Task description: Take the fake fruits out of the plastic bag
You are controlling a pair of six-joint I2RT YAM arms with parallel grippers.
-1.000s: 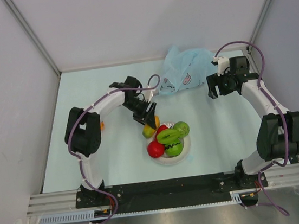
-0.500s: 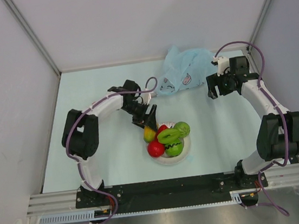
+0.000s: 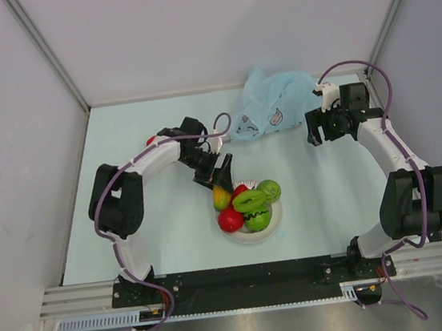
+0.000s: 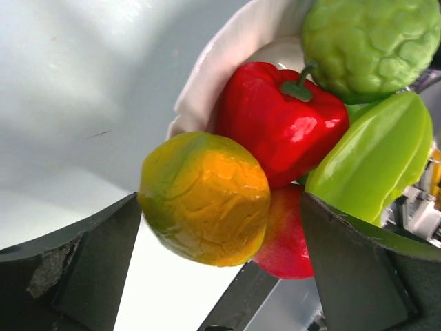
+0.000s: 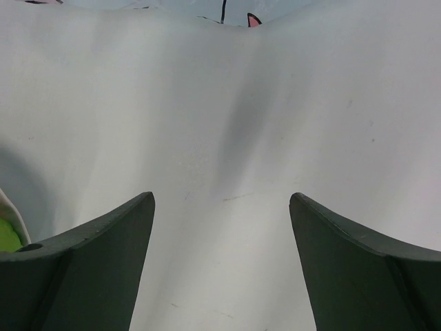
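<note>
The fake fruits sit heaped on a white plate (image 3: 270, 225): a red pepper (image 4: 282, 121), a bumpy green fruit (image 4: 372, 45), a long green fruit (image 4: 375, 162) and a red fruit (image 3: 229, 220). A yellow-orange fruit (image 3: 221, 196) leans on the plate's left rim (image 4: 227, 55). My left gripper (image 3: 212, 174) is open just above-left of it. In the left wrist view the fruit (image 4: 204, 198) lies between the spread fingers, not pinched. The light-blue plastic bag (image 3: 275, 109) lies crumpled at the back. My right gripper (image 3: 318, 131) is open and empty to the bag's right, over bare table (image 5: 220, 200).
Grey walls close in the table on the left, back and right. A small red thing (image 3: 151, 140) peeks out behind the left arm's forearm. The bag's printed edge (image 5: 227, 10) shows at the top of the right wrist view.
My left gripper has opened wider at the yellow-orange fruit. The right arm has not moved.
</note>
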